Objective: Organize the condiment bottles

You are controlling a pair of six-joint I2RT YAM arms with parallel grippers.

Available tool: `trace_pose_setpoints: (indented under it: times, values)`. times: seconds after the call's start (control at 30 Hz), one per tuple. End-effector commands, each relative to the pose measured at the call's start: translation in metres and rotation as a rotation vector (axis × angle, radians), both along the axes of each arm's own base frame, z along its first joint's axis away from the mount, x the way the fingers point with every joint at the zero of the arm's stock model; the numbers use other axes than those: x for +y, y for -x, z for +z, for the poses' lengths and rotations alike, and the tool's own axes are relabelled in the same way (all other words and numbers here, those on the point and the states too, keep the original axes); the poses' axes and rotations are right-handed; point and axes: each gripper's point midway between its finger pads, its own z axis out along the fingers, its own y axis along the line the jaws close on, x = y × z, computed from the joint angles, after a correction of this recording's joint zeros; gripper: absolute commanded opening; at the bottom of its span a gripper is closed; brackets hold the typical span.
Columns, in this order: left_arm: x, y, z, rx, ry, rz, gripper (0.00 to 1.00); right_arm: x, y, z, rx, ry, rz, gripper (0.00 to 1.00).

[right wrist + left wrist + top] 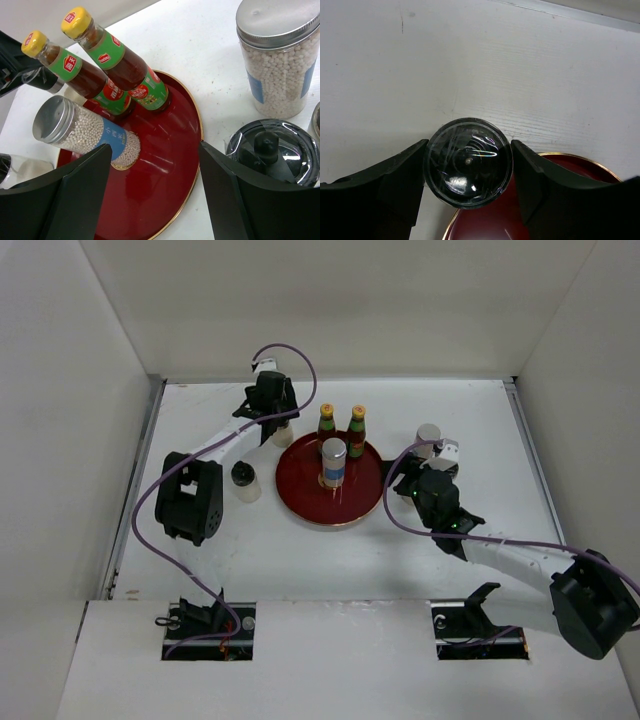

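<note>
Two slim red sauce bottles (326, 422) (356, 430) with green necks and yellow caps stand at the far rim of the round dark-red tray (300, 495). A silver-lidded jar of white beads (333, 462) stands on the tray's centre. My left gripper (278, 425) is shut on a black-lidded jar (468, 161) at the tray's far-left rim (580, 159). My right gripper (155, 150) is open and empty just right of the tray. The bottles (125, 65) (80, 75) and the centre jar (85, 132) lie ahead of it.
A black-lidded jar (243, 480) stands on the table left of the tray. A silver-lidded bead jar (277, 65) and a black-lidded jar (272, 150) stand right of the tray, close to my right finger. White walls enclose the table.
</note>
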Motion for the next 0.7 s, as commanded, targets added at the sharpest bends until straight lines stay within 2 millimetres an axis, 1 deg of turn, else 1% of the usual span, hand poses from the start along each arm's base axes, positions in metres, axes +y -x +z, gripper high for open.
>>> trace_pose_setpoints:
  times: [0.0,0.1,0.2,0.27,0.33,0.4,0.5,0.57,0.67]
  values:
    - [0.004,-0.006,0.052,-0.115,0.024,0.019,0.39,0.006,-0.003,0.023,-0.07,-0.034,0.008,0.77]
    - [0.007,-0.002,0.086,-0.189,0.021,0.034,0.36,0.007,-0.004,0.023,-0.07,-0.037,0.007,0.77]
    - [0.012,0.006,0.123,-0.276,0.013,0.048,0.35,0.008,-0.004,0.021,-0.064,-0.03,0.011,0.77]
    - [0.012,0.011,0.141,-0.329,0.013,0.044,0.35,0.008,-0.004,0.023,-0.071,-0.033,0.011,0.77]
    - [0.011,0.015,0.152,-0.351,0.014,0.04,0.35,0.009,-0.004,0.02,-0.064,-0.031,0.012,0.77]
    - [0.008,0.022,0.16,-0.368,0.018,0.029,0.35,0.01,-0.004,0.019,-0.057,-0.033,0.019,0.77]
    - [-0.008,0.032,0.16,-0.366,0.037,-0.009,0.35,0.008,-0.004,0.022,-0.07,-0.027,0.012,0.77]
    - [-0.021,0.038,0.156,-0.355,0.043,-0.04,0.35,0.008,-0.003,0.02,-0.064,-0.033,0.013,0.77]
    - [-0.04,0.048,0.145,-0.338,0.054,-0.08,0.35,0.009,-0.004,0.019,-0.06,-0.027,0.015,0.77]
